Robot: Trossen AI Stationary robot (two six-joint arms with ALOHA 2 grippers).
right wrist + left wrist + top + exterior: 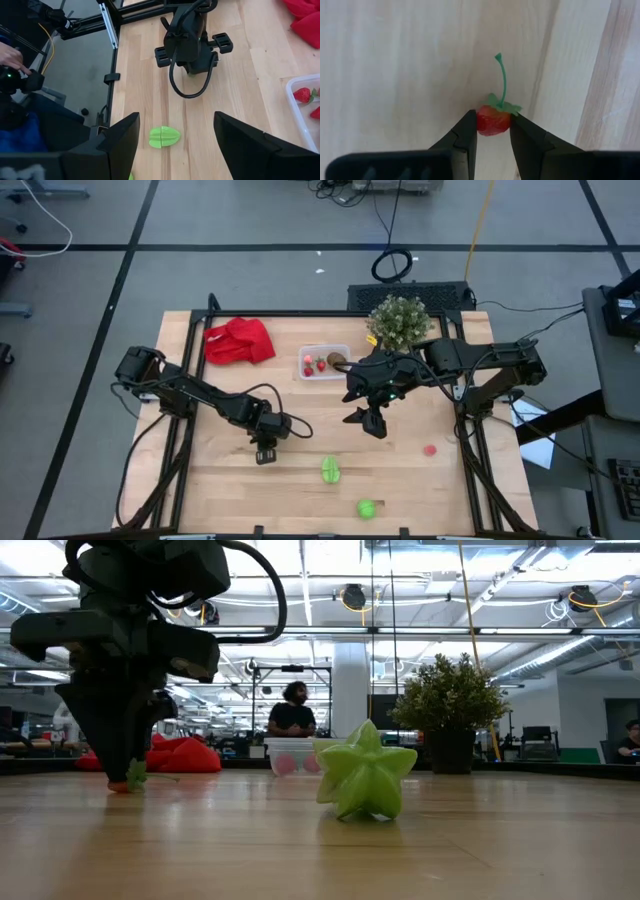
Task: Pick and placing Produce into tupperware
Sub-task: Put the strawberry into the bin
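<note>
From overhead, my left gripper (265,452) sits low near table centre. The tupperware (325,362), at twelve o'clock, already holds red pieces and a brown oval. Two green pieces (331,470) and a red one (430,449) are not yet placed.

At table height, the green star fruit (365,780) lies loose on the wood.

My left wrist shows the fingers (466,137) clamped on a strawberry (493,120), not yet lifted.

My right gripper (175,145) hangs spread wide, empty.
</note>
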